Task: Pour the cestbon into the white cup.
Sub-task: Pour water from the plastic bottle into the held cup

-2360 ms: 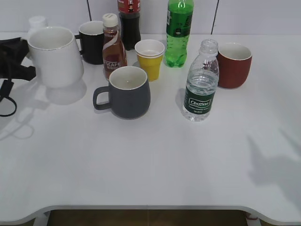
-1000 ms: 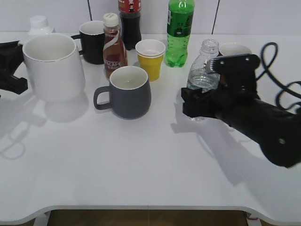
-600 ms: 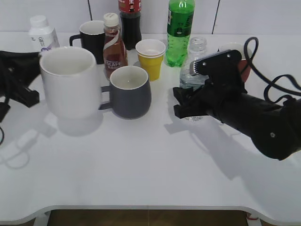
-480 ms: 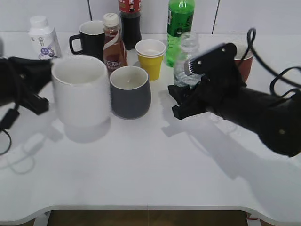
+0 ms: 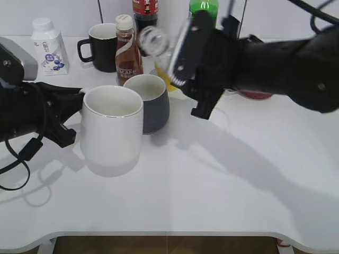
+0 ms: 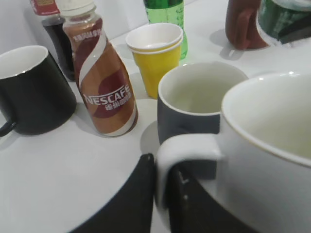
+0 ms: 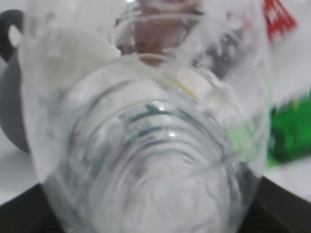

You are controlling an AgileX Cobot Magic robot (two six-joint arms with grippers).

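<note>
The white cup [image 5: 112, 127] stands out front, left of centre, low over or on the table. My left gripper [image 5: 74, 114] is shut on its handle from the left. In the left wrist view the black fingers [image 6: 138, 194] pinch the white handle [image 6: 187, 150], with the gripper [image 6: 163, 194] below the cup's rim [image 6: 272, 121]. My right gripper [image 5: 183, 53] is shut on the cestbon [image 5: 151, 39] and holds it raised and tipped left, with its open neck above the grey mug, right of and behind the white cup. The clear ribbed bottle [image 7: 146, 136] fills the right wrist view and hides the jaws.
A grey mug [image 5: 153, 100] stands right behind the white cup. Behind are a Nescafe bottle [image 5: 127, 53], a black mug [image 5: 100, 47], a yellow paper cup [image 6: 155, 53], a dark bottle [image 5: 144, 13], a green soda bottle [image 5: 203, 6] and a small white bottle [image 5: 47, 45]. A red mug [image 6: 243, 24] is at the right.
My left gripper has carried the white cup right and forward. My right gripper has lifted the cestbon and tipped it over to the left, above the grey mug.
</note>
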